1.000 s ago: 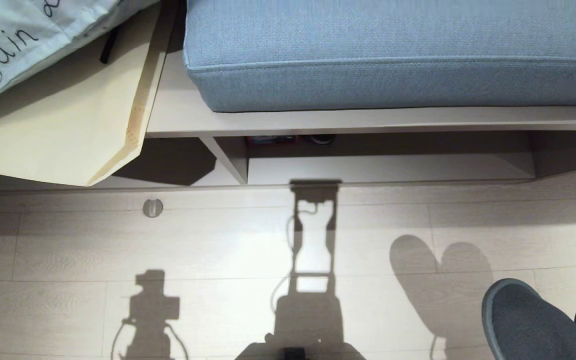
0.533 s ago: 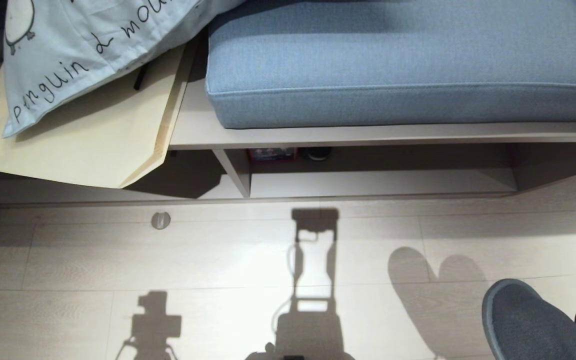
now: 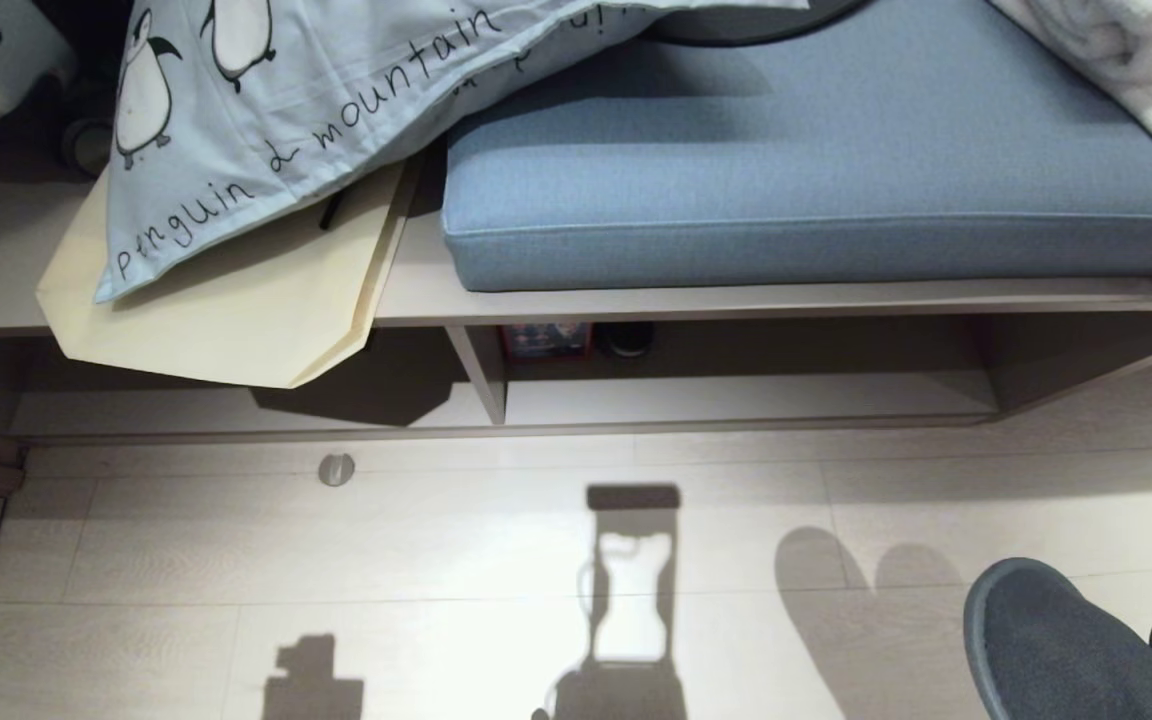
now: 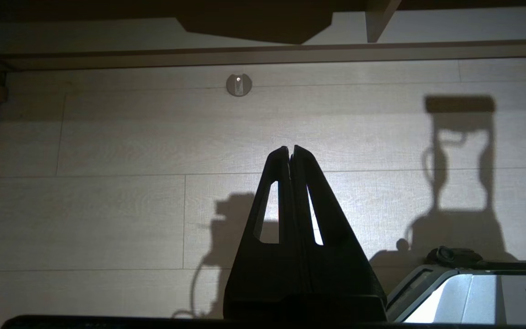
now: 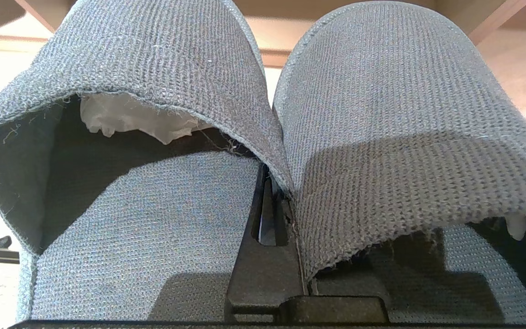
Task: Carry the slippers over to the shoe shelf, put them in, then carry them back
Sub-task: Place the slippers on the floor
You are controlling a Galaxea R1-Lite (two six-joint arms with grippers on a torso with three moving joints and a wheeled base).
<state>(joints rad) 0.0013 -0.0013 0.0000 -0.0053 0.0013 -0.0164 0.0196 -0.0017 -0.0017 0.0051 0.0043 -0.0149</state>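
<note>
Right gripper [image 5: 272,201] is pinching the slippers [image 5: 263,137] by their adjoining inner edges, one finger tucked into each, so both ride as one bundle on one arm. In the right wrist view the toes are pointing away toward 12 o'clock, toward pale wood beyond; white paper stuffing [image 5: 130,121] is showing inside one upper, likely keeping the soft fabric in shape.

In the head view only the toes of the slippers [image 3: 1056,650] are showing, at about 5 o'clock in the frame, hanging above the floor [image 3: 436,560] and throwing a twin-lobed shadow [image 3: 866,590] toward 10 o'clock from them. They are well apart from the shoe shelf [image 3: 736,395].

The shelf is sitting at 12 o'clock from frame centre, under a bench with a blue cushion [image 3: 816,190]. A vertical divider [image 3: 481,370] is splitting it; a red box [image 3: 544,338] and a dark round object [image 3: 628,338] are lying at the back of the wider bay. The front of that bay looks the likelier spot, being nearer the loaded arm.

Left gripper [image 4: 290,157] is hanging over bare floor with its fingers pressed together, carrying nothing, apparently parked out of the way. A small round metal fitting [image 4: 239,84] is sitting in the floor at 12 o'clock from it.

A penguin-print pillow [image 3: 316,100] is lying on a pale board [image 3: 226,320] overhanging the narrower bay, shading it.

Judgement: carry stage, insertion not yet begun.
</note>
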